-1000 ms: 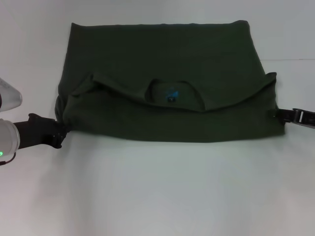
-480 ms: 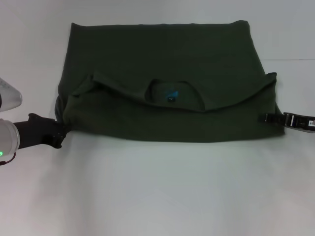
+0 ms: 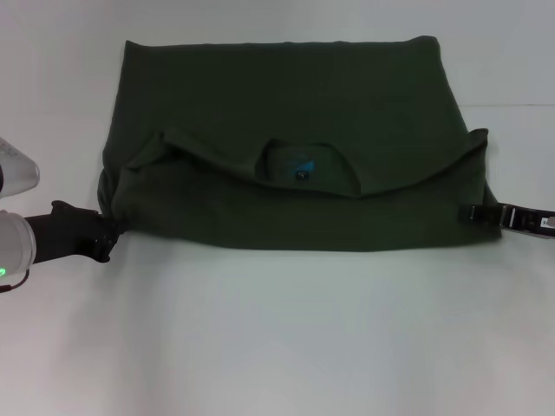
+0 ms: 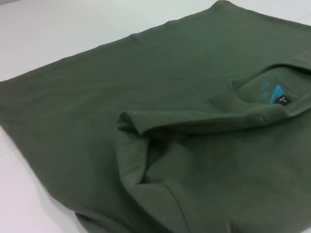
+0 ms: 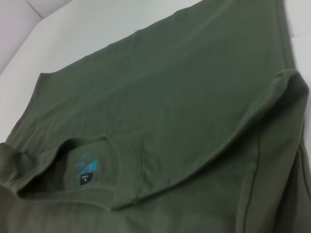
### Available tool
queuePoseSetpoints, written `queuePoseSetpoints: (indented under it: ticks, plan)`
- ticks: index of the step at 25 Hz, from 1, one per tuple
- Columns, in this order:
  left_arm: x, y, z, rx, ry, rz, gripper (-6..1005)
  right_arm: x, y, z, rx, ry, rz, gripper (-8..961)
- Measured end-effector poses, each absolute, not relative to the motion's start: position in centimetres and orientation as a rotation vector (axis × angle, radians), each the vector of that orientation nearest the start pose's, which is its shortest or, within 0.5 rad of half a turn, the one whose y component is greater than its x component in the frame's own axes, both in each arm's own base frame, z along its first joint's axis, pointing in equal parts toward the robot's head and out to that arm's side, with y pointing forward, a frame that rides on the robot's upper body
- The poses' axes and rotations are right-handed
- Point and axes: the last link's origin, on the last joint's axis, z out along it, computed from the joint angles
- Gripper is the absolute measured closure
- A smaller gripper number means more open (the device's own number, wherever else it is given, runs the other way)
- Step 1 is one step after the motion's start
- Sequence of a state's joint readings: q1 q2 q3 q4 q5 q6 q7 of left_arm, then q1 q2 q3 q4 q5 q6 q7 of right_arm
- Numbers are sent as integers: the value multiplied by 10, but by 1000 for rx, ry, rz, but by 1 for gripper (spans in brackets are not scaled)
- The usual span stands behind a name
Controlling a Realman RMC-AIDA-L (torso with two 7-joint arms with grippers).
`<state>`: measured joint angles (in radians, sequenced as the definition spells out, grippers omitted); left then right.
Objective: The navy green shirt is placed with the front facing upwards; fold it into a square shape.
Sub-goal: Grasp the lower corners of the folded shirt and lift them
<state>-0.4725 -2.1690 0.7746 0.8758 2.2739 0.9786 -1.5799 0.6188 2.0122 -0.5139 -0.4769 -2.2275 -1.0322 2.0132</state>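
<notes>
The navy green shirt (image 3: 286, 95) lies flat on the white table, its upper part folded down toward me. The plain front faces up and the round neck (image 3: 302, 166) with its blue-marked tag (image 4: 283, 100) sits mid-fold. The lettering is hidden. My left gripper (image 3: 106, 236) rests against the shirt's near left corner. My right gripper (image 3: 473, 212) lies low at the near right edge, its tip over the fabric. Both wrist views show shirt cloth (image 5: 170, 97) and white table.
The white table (image 3: 277, 347) stretches bare in front of the shirt and on both sides. A pale seam line (image 3: 512, 106) runs across the surface at the far right.
My right gripper has slid leftward along the table until its tip overlaps the shirt's right edge. The left gripper and the shirt have stayed put.
</notes>
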Motion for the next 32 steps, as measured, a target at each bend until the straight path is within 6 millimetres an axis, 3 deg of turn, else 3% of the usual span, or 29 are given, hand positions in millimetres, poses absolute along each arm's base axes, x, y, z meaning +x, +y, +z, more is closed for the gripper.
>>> queuePoseSetpoints:
  ticks: [6,11,14,32]
  plan:
    - [-314,370,8,-2310,-718,-78,983,334,381,14,-2032,1523,472,445]
    - [-314,370,8,-2310,-719,-79,982,336,378,14,-2032,1529,471,695]
    - [-314,370,8,-2311,-720,-79,982,339,376,15,-2022,1532,472,911]
    - [-321,355,13,-2330,-773,-98,982,352,364,30,-1979,1526,547,905]
